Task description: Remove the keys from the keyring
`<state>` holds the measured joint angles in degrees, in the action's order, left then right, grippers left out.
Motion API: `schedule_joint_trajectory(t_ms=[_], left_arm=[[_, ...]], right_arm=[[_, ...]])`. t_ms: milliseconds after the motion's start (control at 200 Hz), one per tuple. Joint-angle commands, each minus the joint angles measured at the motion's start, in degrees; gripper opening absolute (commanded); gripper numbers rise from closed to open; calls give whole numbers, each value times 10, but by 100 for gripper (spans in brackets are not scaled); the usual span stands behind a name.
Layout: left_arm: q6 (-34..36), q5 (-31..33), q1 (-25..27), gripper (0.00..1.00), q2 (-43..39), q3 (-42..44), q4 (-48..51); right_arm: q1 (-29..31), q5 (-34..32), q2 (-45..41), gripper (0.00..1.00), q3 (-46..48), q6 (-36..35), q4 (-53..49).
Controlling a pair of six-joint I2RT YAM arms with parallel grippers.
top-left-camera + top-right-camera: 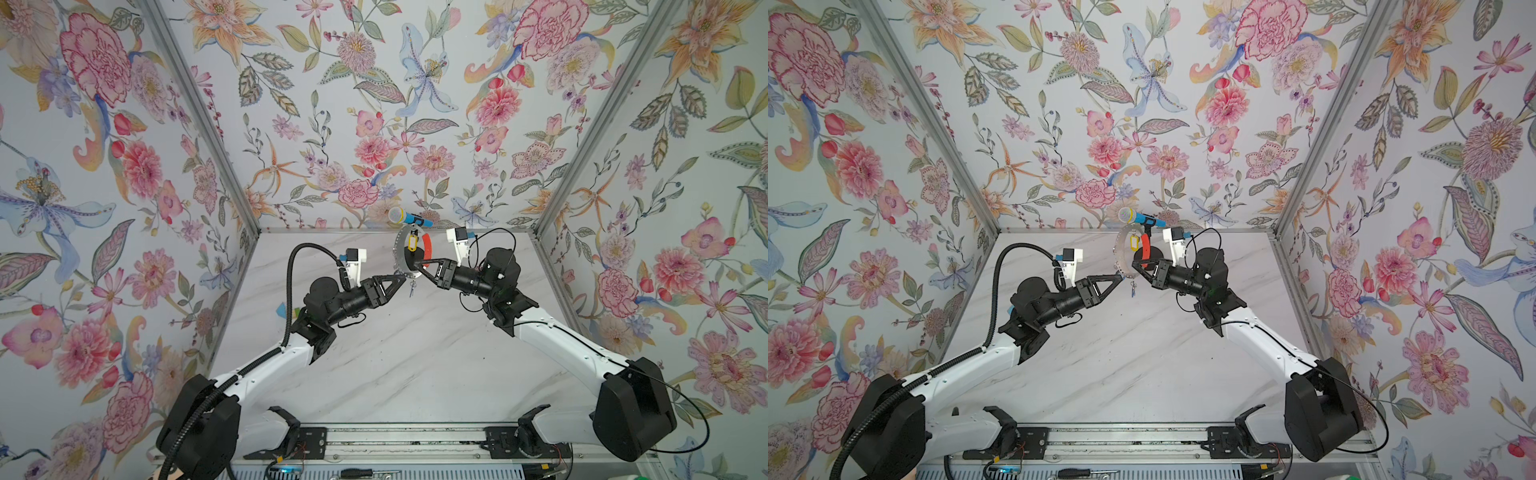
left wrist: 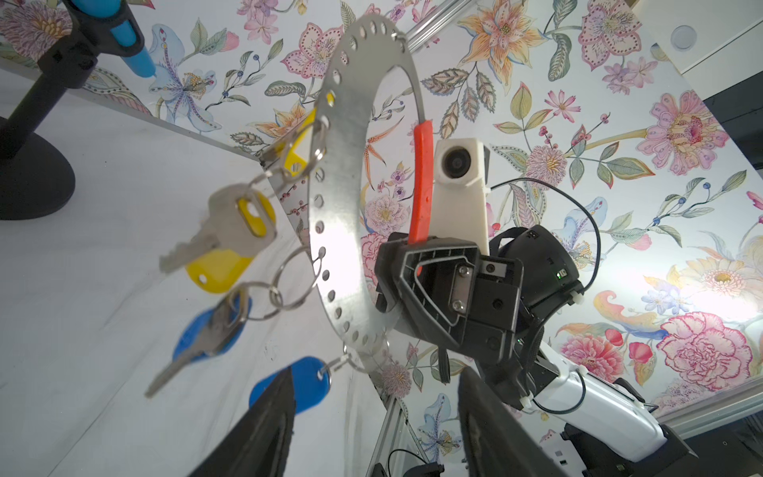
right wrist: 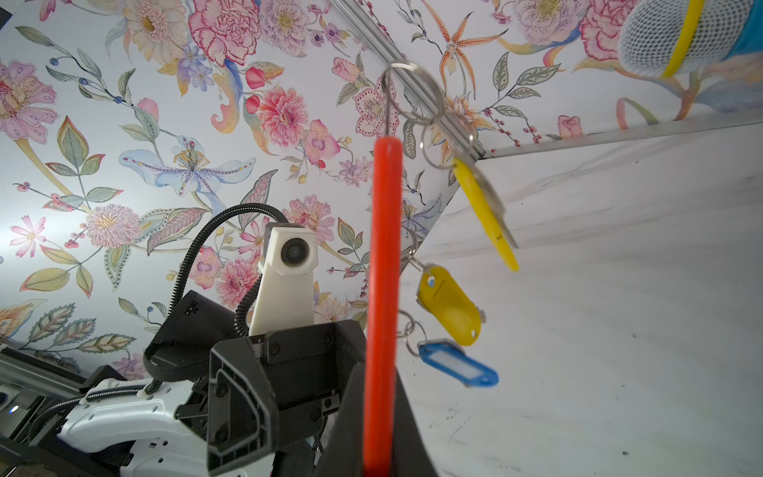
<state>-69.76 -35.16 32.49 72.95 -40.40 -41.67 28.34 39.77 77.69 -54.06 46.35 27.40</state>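
I hold the right claw (image 1: 419, 263) clamped shut on the red sleeve (image 2: 422, 181) of the keyring (image 2: 342, 165), which stands upright in the air above the far middle of the table (image 1: 374, 374), with the keys (image 2: 223, 231) hanging from its perforated band. The left claw (image 2: 377, 371) is open and empty just below the keyring, one finger beside the lowest blue tag (image 2: 307, 384). I judge the step to be selecting a key; the next move calls for closing on that tag and working its small ring (image 2: 335, 365) off the band.

no legible text or labels
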Motion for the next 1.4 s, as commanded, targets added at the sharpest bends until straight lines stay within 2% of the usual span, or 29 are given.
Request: schedule_joint_trajectory(t_ms=[0,435,671,861,901,1011,1091,1246,1396], left_arm=[[-43,12,12,62,35,-19,-77],[-64,20,17,44,70,-49,-129],[-63,18,9,19,69,-46,-133],[-73,10,7,4,70,-51,-148],[-77,9,6,0,71,-51,-152],[-86,7,2,0,72,-55,-167],[-84,12,-1,0,71,-61,-160],[-72,17,-9,0,78,-83,-150],[-61,2,-9,0,95,-119,-127]], right_arm=[[7,-5,3,0,-21,1,11],[11,-2,3,0,3,21,29],[9,2,8,0,18,54,66],[5,3,17,0,26,86,96],[3,4,18,2,25,87,97],[-3,5,16,11,27,89,102],[-10,4,9,26,30,78,94],[-17,-7,-23,43,48,15,69],[-15,-33,-67,50,81,-78,68]])
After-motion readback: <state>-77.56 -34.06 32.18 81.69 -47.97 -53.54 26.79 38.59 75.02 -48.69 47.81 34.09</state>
